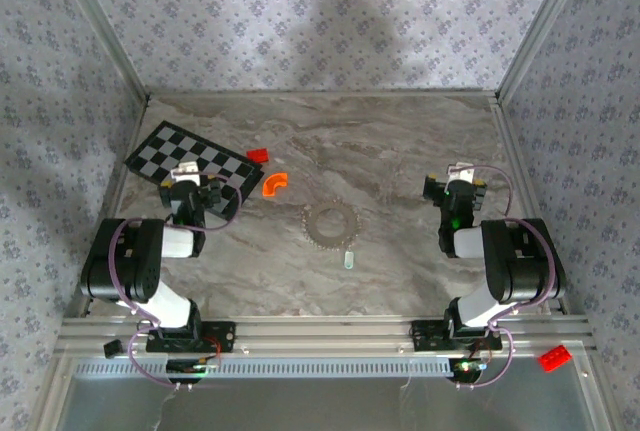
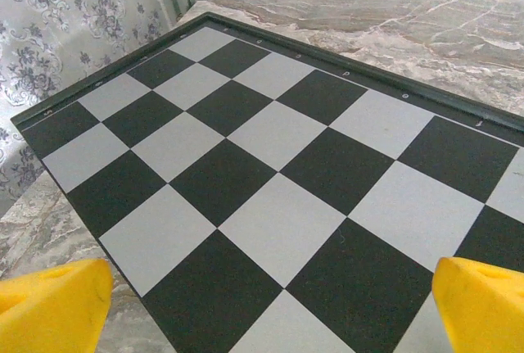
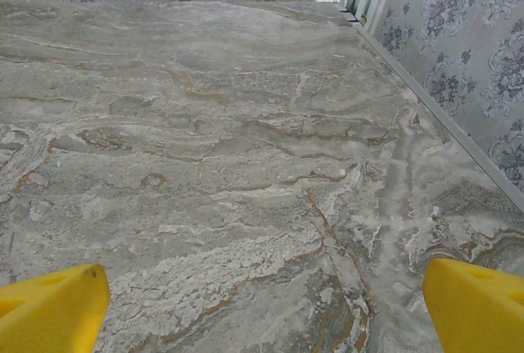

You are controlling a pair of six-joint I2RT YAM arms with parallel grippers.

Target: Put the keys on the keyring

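Note:
The keyring point(image 1: 327, 223), a thin grey toothed metal ring, lies flat near the middle of the marble table. Just below and right of it lies the keys piece point(image 1: 348, 260), a tiny pale oblong, apart from the ring. My left gripper point(image 1: 187, 173) sits at the left over the checkerboard, open; its yellow fingertips point(image 2: 51, 305) stand wide apart with nothing between them. My right gripper point(image 1: 460, 173) sits at the right, open over bare marble, yellow fingertips point(image 3: 479, 304) wide apart and empty. Both grippers are well away from ring and key.
A black-and-white checkerboard point(image 1: 190, 158) lies at the back left, under my left gripper point(image 2: 270, 320). A small red block point(image 1: 258, 154) and an orange curved bit point(image 1: 274, 184) lie by its right edge. Another red block point(image 1: 554, 357) rests off the table at the front right. Patterned walls enclose the table.

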